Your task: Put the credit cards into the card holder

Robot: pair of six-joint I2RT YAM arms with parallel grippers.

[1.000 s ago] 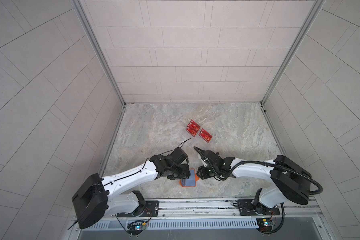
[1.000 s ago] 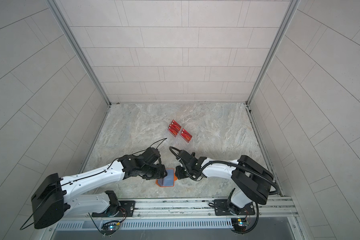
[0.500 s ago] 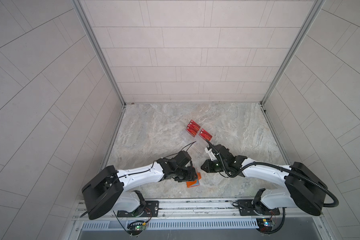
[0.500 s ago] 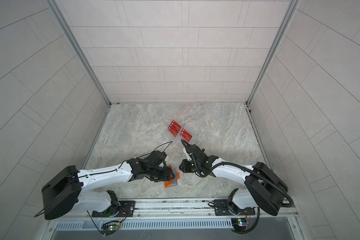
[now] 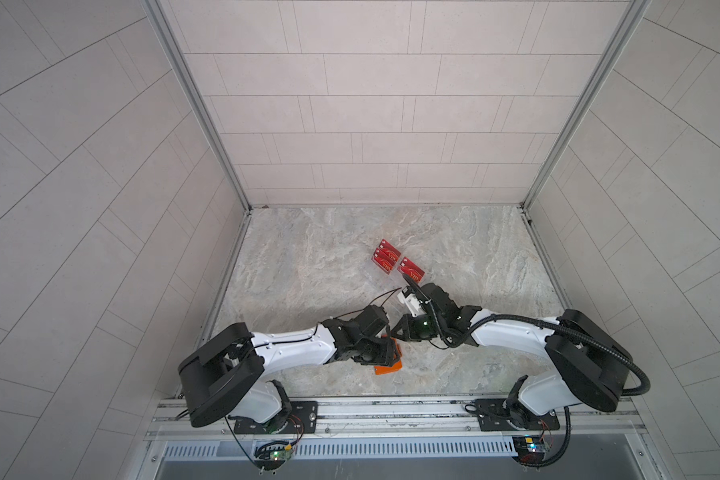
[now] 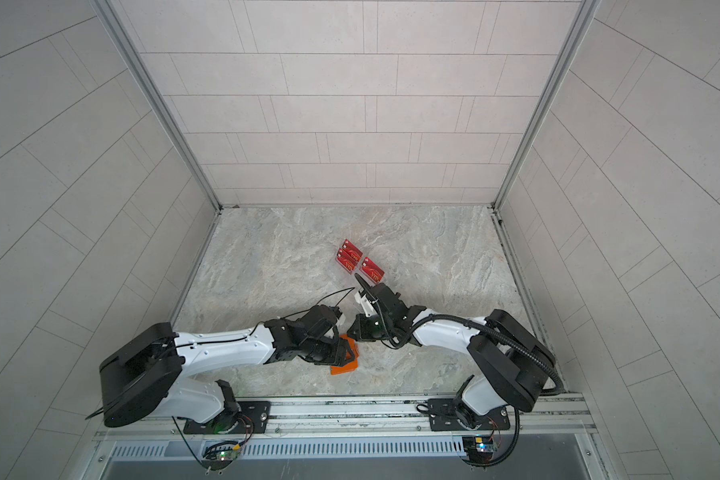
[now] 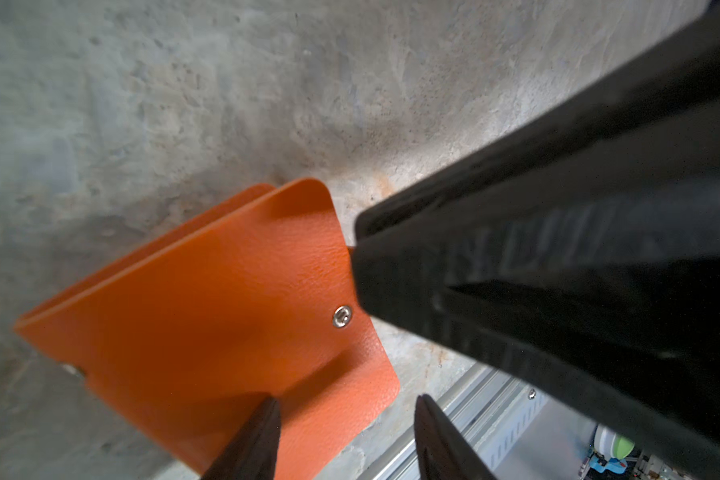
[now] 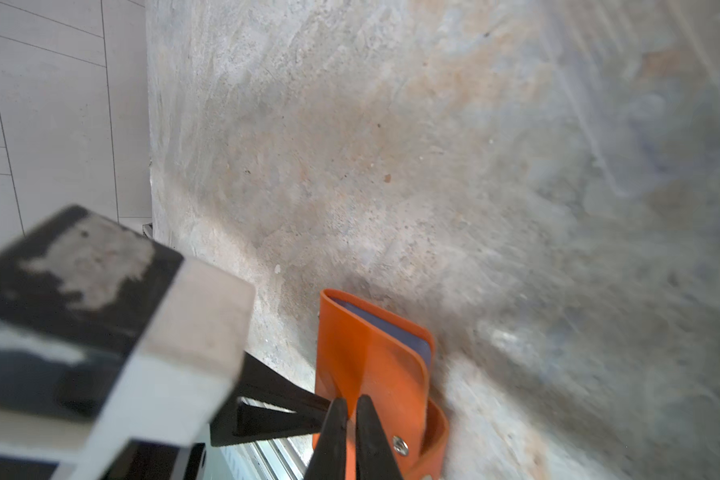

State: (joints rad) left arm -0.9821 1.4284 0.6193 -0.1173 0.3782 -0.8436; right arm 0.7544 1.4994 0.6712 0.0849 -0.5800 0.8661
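Lying near the front edge of the table [image 5: 308, 257], the orange wallet [image 5: 388, 368] sits between the two arms. The right gripper [image 8: 351, 419] has its fingers almost together, pinching the edge of the wallet's cover. The left gripper [image 7: 345, 436] is over the wallet with its fingers apart, holding nothing. The red cards [image 5: 387, 258] lie farther back, well apart from the wallet.
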